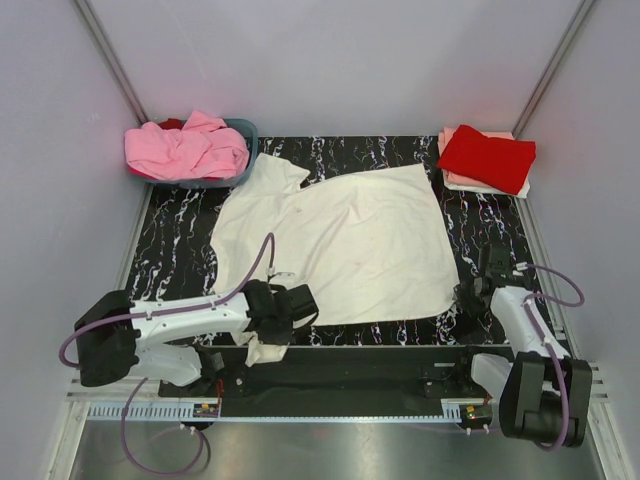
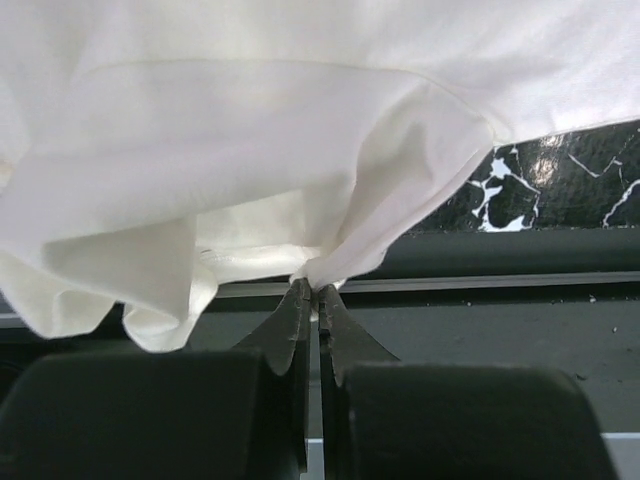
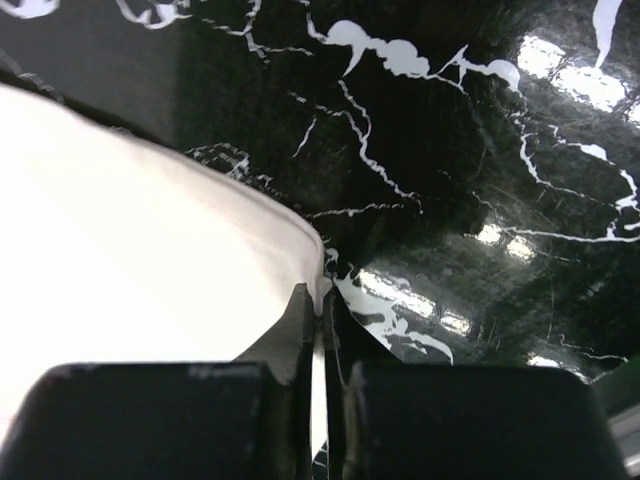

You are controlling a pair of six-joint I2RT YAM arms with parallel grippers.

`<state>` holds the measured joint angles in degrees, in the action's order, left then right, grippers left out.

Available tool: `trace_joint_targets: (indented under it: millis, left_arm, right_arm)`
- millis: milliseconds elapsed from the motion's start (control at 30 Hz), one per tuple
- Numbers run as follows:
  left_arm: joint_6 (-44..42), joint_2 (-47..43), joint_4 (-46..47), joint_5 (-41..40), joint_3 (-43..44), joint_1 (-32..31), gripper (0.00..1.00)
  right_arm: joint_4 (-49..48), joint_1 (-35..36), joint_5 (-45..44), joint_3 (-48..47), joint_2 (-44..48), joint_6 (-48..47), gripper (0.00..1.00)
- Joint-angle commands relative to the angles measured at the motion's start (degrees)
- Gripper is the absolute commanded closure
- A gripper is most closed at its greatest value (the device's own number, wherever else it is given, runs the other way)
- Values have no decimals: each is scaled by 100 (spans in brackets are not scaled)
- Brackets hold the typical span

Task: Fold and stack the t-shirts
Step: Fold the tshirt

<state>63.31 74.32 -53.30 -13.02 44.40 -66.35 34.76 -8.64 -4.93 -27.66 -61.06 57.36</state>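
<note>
A cream-white t-shirt (image 1: 340, 240) lies spread over the black marbled table (image 1: 180, 250). My left gripper (image 1: 290, 315) is at its near left corner, shut on a bunch of the cream cloth (image 2: 250, 180), which hangs down over the table's front edge. My right gripper (image 1: 468, 298) is at the shirt's near right corner, jaws shut on the hem (image 3: 315, 270), low against the table. A pink t-shirt (image 1: 190, 150) is heaped in a blue-grey basket (image 1: 245, 135). A folded red t-shirt (image 1: 487, 158) tops a pale peach one (image 1: 455, 182) at the back right.
Grey walls close in the table on three sides. A metal rail (image 1: 330, 405) runs along the near edge by the arm bases. Bare marbled table (image 3: 480, 150) lies right of the shirt's corner.
</note>
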Motion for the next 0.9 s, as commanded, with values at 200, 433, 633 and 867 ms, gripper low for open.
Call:
trace_joint_targets:
  millis: [200, 433, 633, 867]
  left_arm:
    - [-222, -577, -1068, 220, 612, -80, 100]
    - [-714, -288, -2120, 336, 1857, -221, 100]
    - [-2030, 626, -3027, -87, 3449, 104, 94]
    - [-3350, 1224, -2915, 62, 4383, 1358, 94]
  right_arm:
    - [1390, -23, 449, -55, 1613, -182, 100]
    - [2412, -23, 599, -879, 2748, -199, 100]
    - [2413, -23, 352, -1777, 2293, -515, 100]
    - [1457, -23, 675, -2155, 1097, -823, 100]
